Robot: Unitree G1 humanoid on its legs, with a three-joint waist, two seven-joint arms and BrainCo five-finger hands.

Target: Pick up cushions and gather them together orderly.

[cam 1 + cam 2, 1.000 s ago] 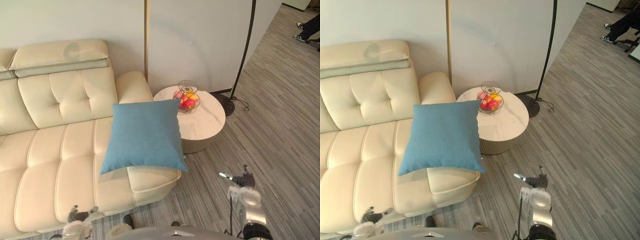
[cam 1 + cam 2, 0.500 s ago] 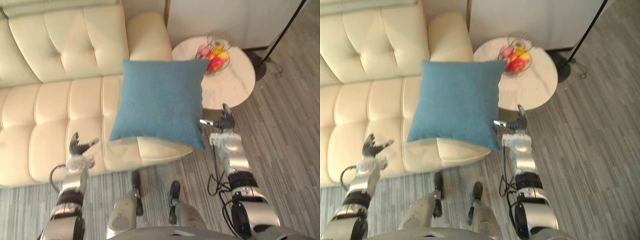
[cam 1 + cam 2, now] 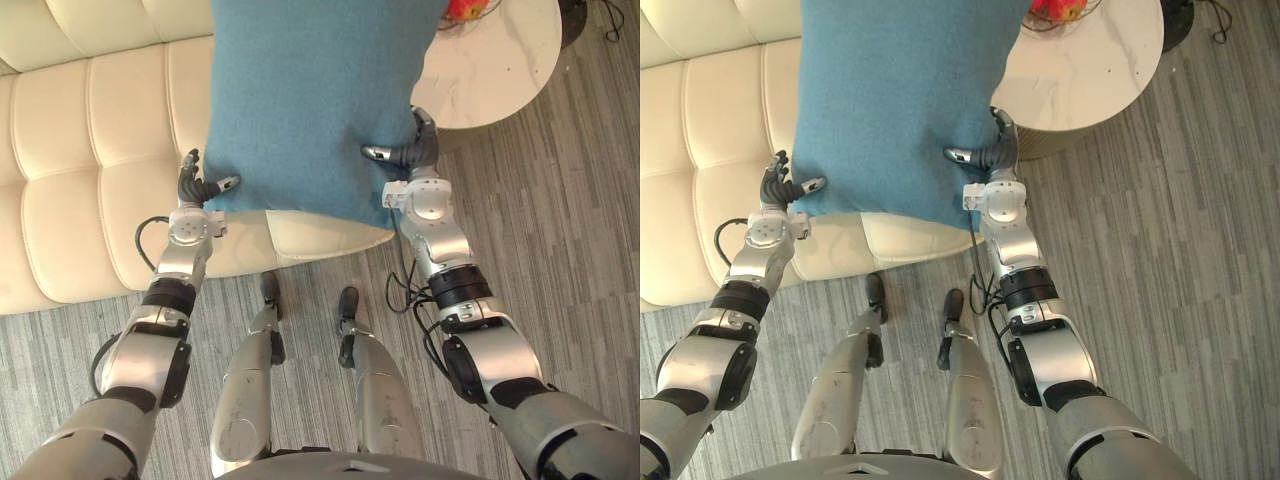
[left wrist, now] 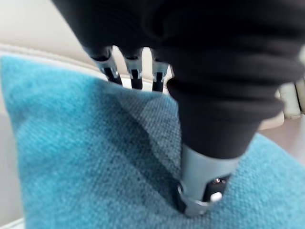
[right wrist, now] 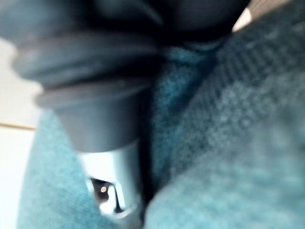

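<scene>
A blue square cushion [image 3: 310, 100] lies on the cream sofa's [image 3: 80, 170] seat near its right end, its lower edge stopping short of the seat front. My left hand [image 3: 192, 190] is at its lower left corner; in the left wrist view the thumb [image 4: 200, 191] presses into the cushion [image 4: 71, 157] and the fingers [image 4: 136, 76] pass behind its edge. My right hand [image 3: 415, 155] is at the lower right corner, thumb on top of the cloth, fingers round the edge. The right wrist view shows the thumb [image 5: 112, 191] sunk into a fold of the cushion [image 5: 228, 119].
A round white side table [image 3: 500, 60] stands right of the sofa, close to my right hand, with fruit [image 3: 465, 8] at its far edge. Grey striped carpet [image 3: 560, 220] lies in front and to the right.
The camera has tipped down toward the sofa front. Both hands have come forward and closed in on the cushion's two lower corners.
</scene>
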